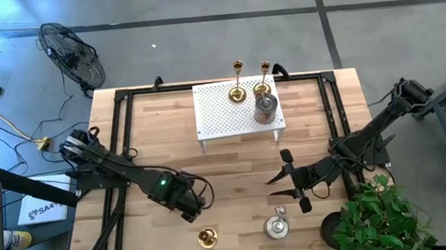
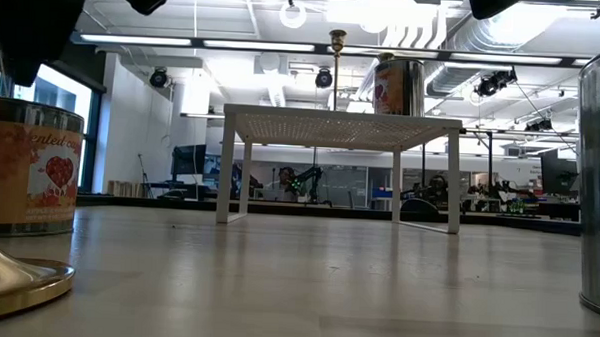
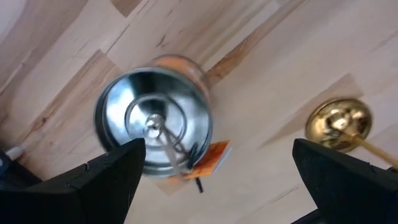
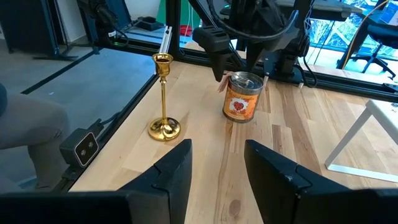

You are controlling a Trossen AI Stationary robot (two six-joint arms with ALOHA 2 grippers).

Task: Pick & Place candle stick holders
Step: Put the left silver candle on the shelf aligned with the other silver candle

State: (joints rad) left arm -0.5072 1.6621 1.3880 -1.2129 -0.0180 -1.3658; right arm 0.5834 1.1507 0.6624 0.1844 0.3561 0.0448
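Note:
My left gripper [image 1: 190, 213] is open and stands just above a silvery tin with an orange label [image 3: 152, 124], which is upright on the table [image 4: 241, 96]. Its fingers [image 4: 217, 59] are above the tin's top and touch nothing. A gold candlestick [image 1: 208, 238] stands near the front edge [image 4: 164, 93]. A second tin stands to its right. Two gold candlesticks [image 1: 239, 82] [image 1: 262, 80] and a third tin stand on the white rack [image 1: 218, 113]. My right gripper [image 1: 284, 183] is open and empty above the table [image 4: 217, 155].
The white perforated rack [image 2: 342, 120] stands on legs at the table's far middle. Black frame rails [image 1: 121, 135] run along the table's left, right and far sides. A potted plant [image 1: 375, 217] is at the near right corner. A fan [image 1: 72, 53] is on the floor beyond the far left corner.

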